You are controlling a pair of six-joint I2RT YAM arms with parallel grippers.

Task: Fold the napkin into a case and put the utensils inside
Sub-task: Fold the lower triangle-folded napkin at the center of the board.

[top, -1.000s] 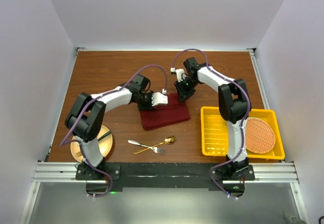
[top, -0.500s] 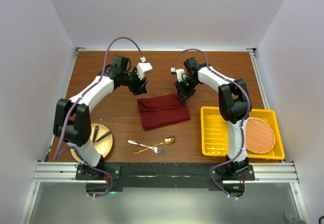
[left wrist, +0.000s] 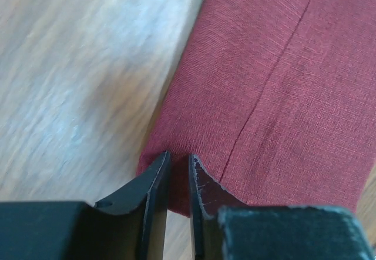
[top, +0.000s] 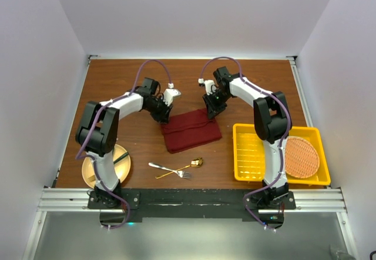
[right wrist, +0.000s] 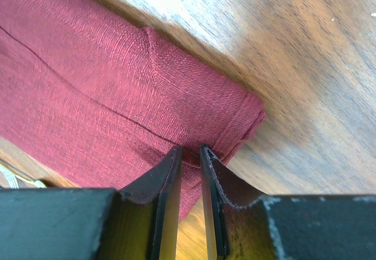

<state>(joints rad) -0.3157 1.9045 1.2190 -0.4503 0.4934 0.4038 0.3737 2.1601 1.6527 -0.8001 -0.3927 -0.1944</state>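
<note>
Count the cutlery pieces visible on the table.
3: a silver fork and a gold spoon crossed near the front edge, one green-handled piece on the gold plate at left; the left arm may hide more there.

The napkin [top: 191, 130] is plain dark red with a fine woven texture. The desk [top: 129, 77] is reddish-brown wood grain. The fork [top: 160, 167] is silver and the spoon [top: 197, 163] is shiny gold. The tray [top: 247, 154] is bright yellow with a grid pattern and holds an orange woven mat [top: 302, 156]. The plate [top: 91, 177] is tan-gold, and the cutlery [top: 120, 159] on it is dark green. The left gripper [left wrist: 178, 160] and right gripper [right wrist: 190, 151] are black.
</note>
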